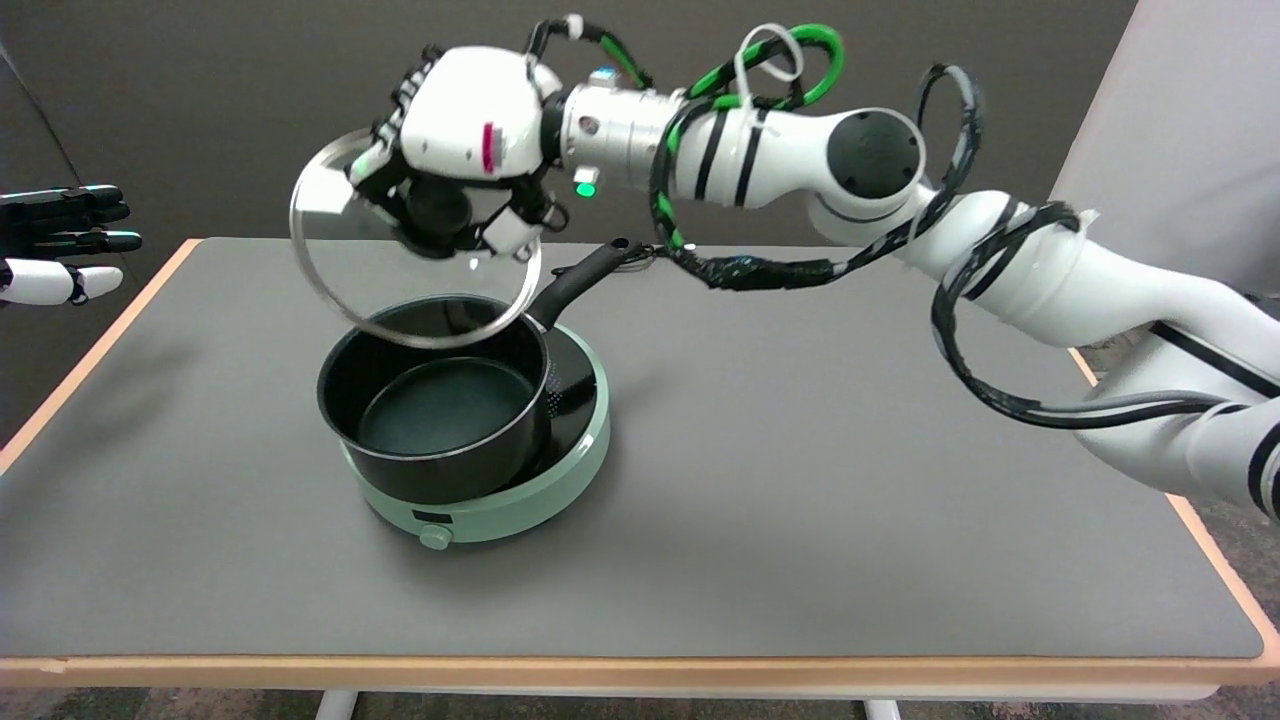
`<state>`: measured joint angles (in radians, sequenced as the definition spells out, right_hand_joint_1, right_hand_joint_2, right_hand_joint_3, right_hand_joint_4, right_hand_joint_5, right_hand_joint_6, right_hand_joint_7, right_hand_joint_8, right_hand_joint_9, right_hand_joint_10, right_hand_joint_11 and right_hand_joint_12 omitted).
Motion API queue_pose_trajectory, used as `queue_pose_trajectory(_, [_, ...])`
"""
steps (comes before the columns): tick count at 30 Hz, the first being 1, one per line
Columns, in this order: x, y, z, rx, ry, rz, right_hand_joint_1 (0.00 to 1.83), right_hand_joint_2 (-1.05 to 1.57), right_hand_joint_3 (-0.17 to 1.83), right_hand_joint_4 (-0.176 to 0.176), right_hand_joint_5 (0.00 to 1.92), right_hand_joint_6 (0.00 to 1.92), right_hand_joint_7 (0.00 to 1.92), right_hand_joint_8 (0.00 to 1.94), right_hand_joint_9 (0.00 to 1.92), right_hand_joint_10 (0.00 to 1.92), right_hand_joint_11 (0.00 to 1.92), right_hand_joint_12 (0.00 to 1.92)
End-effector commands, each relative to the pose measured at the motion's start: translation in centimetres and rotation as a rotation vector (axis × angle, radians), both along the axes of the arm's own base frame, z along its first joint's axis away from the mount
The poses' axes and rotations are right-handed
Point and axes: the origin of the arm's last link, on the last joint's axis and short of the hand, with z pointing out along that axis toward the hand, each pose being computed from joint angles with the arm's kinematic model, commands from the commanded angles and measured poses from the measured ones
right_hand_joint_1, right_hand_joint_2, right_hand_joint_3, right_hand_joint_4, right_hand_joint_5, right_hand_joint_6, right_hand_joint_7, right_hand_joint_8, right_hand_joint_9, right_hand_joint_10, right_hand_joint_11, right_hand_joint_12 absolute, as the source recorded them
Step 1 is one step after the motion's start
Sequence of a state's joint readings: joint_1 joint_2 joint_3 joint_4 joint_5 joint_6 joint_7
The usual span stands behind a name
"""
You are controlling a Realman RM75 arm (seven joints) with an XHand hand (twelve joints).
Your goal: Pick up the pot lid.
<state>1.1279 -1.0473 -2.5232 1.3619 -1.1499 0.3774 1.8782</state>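
Glass lid (330,270) hangs tilted above the black pot (435,410). My right hand (455,165) holds its knob. If my grip slips, I think it drops and breaks.

A robotics lab: bare grey table (800,480), plain dark backdrop (250,90).
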Motion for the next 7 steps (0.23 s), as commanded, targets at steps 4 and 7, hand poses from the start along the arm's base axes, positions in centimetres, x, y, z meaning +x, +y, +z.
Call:
queue_pose_trajectory(4, [7.0, 0.1, 11.0, -0.263, -0.144, 0.192, 1.34, 0.9, 0.64, 0.176, 0.57, 1.34, 0.81, 1.46, 0.75, 1.75, 0.59, 1.58])
queue_pose_trajectory(7, [7.7, 0.3, 13.4, -0.324, -0.163, 0.218, 1.34, 0.9, 0.64, 0.176, 0.57, 1.35, 0.81, 1.46, 0.75, 1.76, 0.59, 1.58])
